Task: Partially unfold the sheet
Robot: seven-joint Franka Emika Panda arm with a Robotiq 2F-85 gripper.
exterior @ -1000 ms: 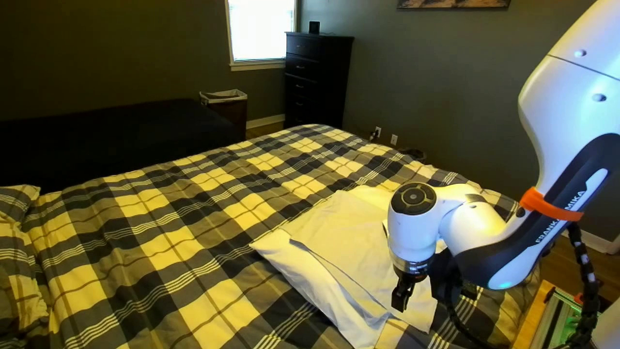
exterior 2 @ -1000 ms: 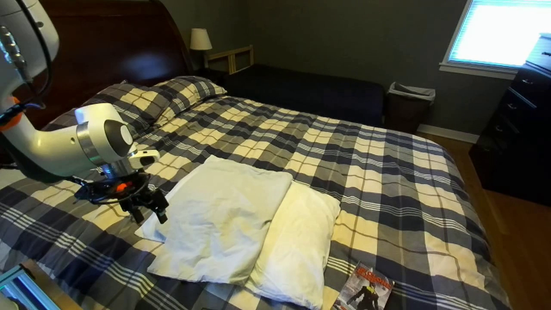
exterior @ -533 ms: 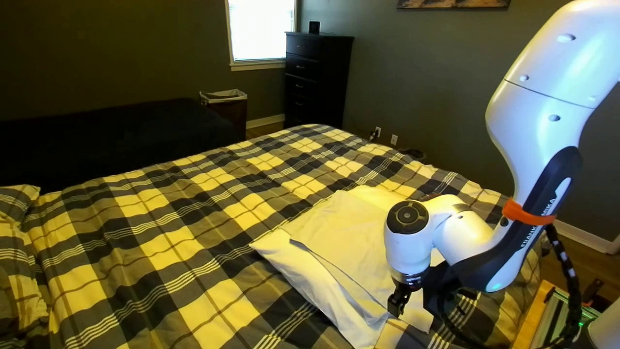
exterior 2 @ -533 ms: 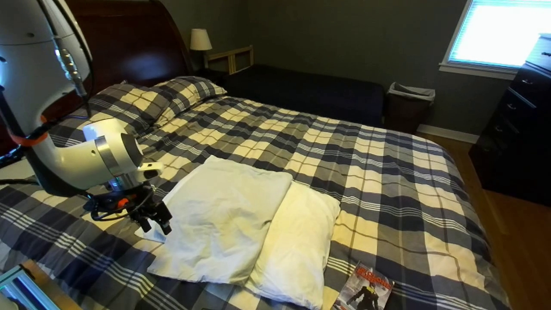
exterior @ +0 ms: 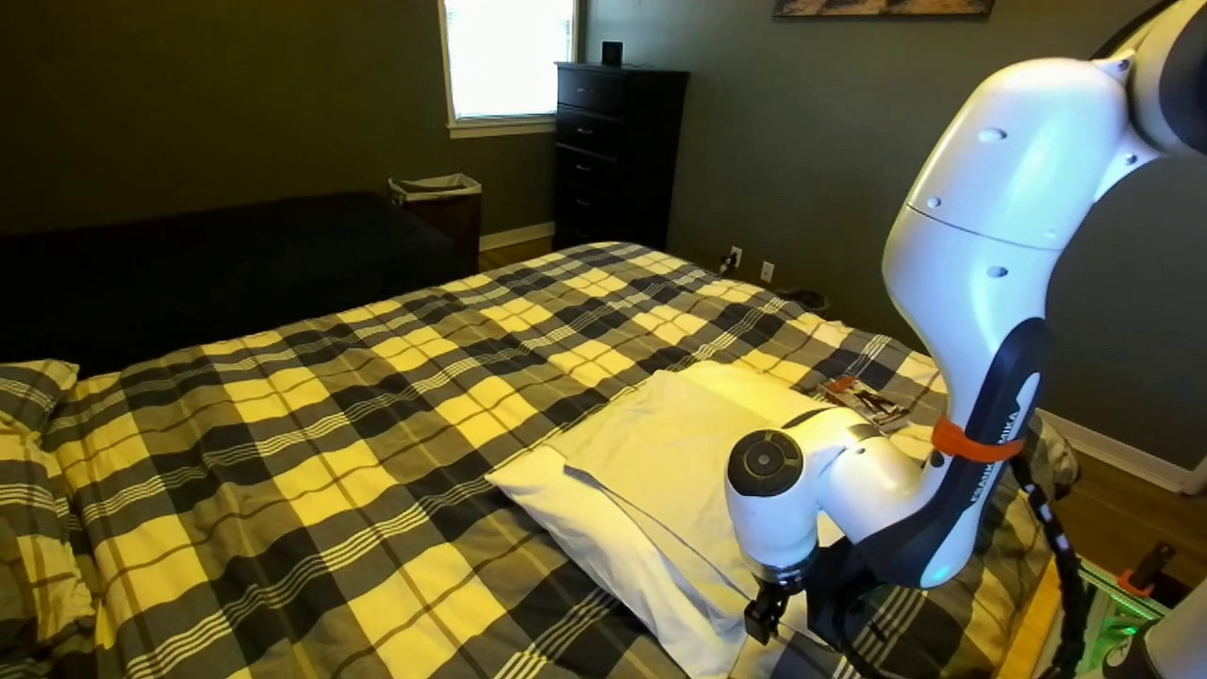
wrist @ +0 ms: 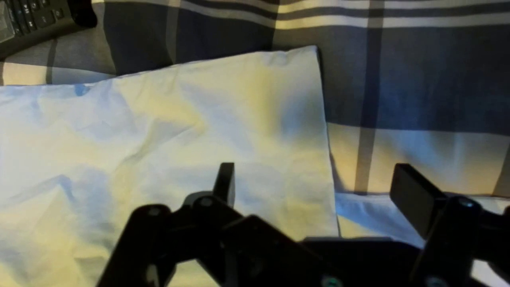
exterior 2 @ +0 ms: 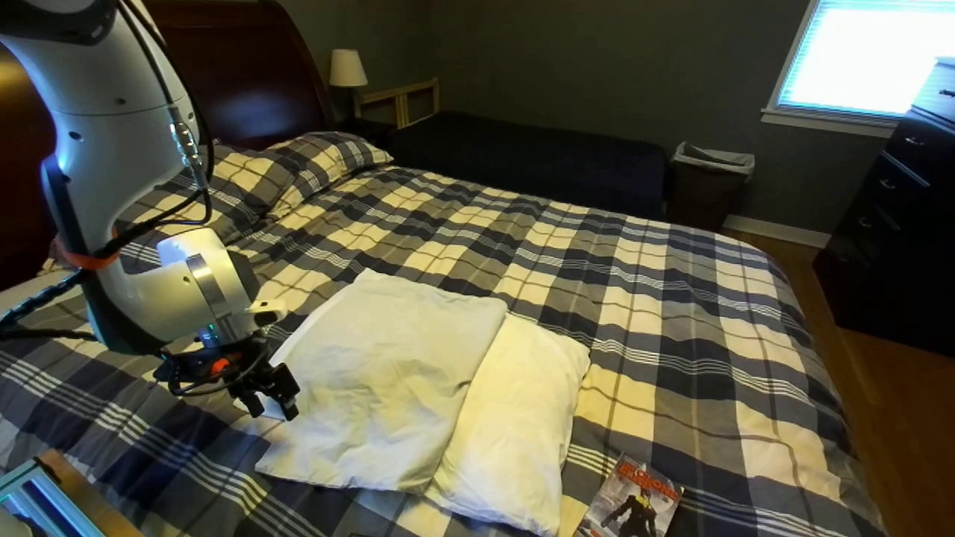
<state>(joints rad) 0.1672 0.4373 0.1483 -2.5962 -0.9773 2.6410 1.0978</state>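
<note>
From left to right in an exterior view, the arm (exterior 2: 160, 302) carries the gripper (exterior 2: 272, 407) at its lower end, both fingers directed downward. The jaws stand wide apart — nothing is held between them. The sheet (exterior 2: 388, 380) is located immediately to the right of the gripper: a pale grey rectangle, lightly wrinkled, set on the plaid bedspread (exterior 2: 671, 298). In this view the fingertips coincide with the left margin of the pale stack. A white padded layer (exterior 2: 515, 425) extends from beneath the sheet on its right side; whether the two are joined cannot be determined. Farther right, near the white padded layer, lies a flat item with red lettering (exterior 2: 634, 498).

From left to right in the wrist view, a black keypad device (wrist: 40, 24) occupies the upper corner, apart from the sheet. The sheet covers the left and centre. One finger is positioned over the cloth, inboard of its edge. That edge runs between the two fingers. The opposite finger is positioned outboard, over the plaid bedspread and beside a strip of pale cloth (wrist: 370, 211). Contact between fingertips and sheet cannot be confirmed — their height above it is not readable.
</note>
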